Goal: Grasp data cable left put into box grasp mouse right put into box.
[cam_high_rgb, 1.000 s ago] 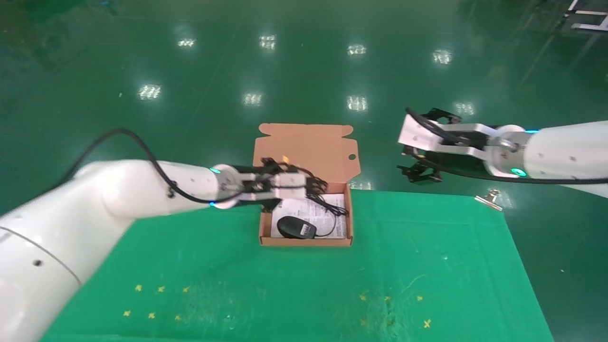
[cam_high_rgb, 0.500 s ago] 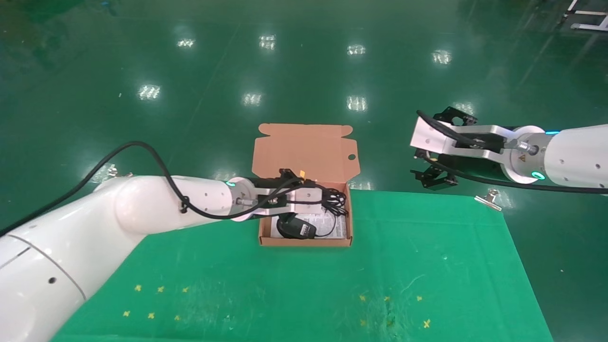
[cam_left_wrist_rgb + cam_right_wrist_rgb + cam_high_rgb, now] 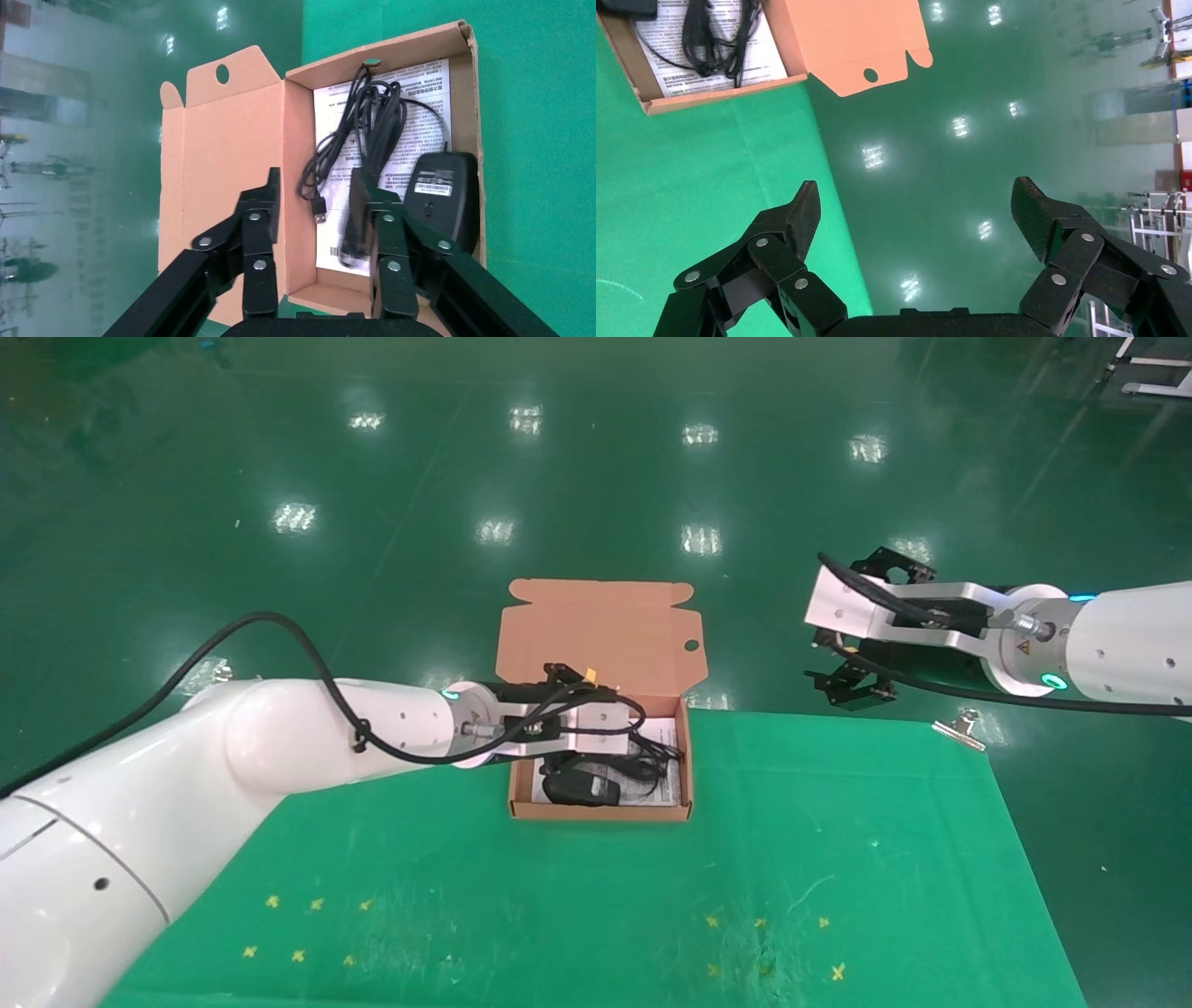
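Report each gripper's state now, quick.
Left gripper: open, holding nothing, poised over the box, with the data cable lying inside.
Right gripper: open and empty, off the table's far right edge.

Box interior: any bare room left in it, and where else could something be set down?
Crowded: the box holds the mouse and data cable on the printed sheet, with the open left gripper above. Free: green mat in front of and either side of the box. Right gripper hangs open past the mat's far edge.
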Controlling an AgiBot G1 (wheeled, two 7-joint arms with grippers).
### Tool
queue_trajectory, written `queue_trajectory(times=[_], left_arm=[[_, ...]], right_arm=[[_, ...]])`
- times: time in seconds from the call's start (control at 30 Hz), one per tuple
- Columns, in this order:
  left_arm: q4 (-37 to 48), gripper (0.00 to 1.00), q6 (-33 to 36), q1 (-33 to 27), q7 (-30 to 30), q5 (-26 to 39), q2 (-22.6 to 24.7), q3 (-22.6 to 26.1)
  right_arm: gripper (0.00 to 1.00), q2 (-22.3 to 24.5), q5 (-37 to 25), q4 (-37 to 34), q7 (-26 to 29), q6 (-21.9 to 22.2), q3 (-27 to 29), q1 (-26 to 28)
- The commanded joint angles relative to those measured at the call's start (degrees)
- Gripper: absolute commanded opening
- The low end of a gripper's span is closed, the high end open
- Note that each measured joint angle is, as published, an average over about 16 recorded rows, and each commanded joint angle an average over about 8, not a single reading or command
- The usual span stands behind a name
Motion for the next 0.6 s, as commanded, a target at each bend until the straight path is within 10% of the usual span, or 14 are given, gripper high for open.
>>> queue_trajectory(times=[0.03, 0.6], left_arm=[[-0.52, 1.0, 0.11, 0.11, 0.03, -0.07, -0.39, -0.05], [-1.37, 1.0, -1.01, -5.73, -5.04, -5.29, -3.49, -5.75]], right_arm=[[1.0, 0.02, 0.15, -0.04, 0.06, 0.09, -0.02, -0.19], [1.0, -1.19, -1.01, 1.51, -8.34, -5.0, 1.71, 5.67]])
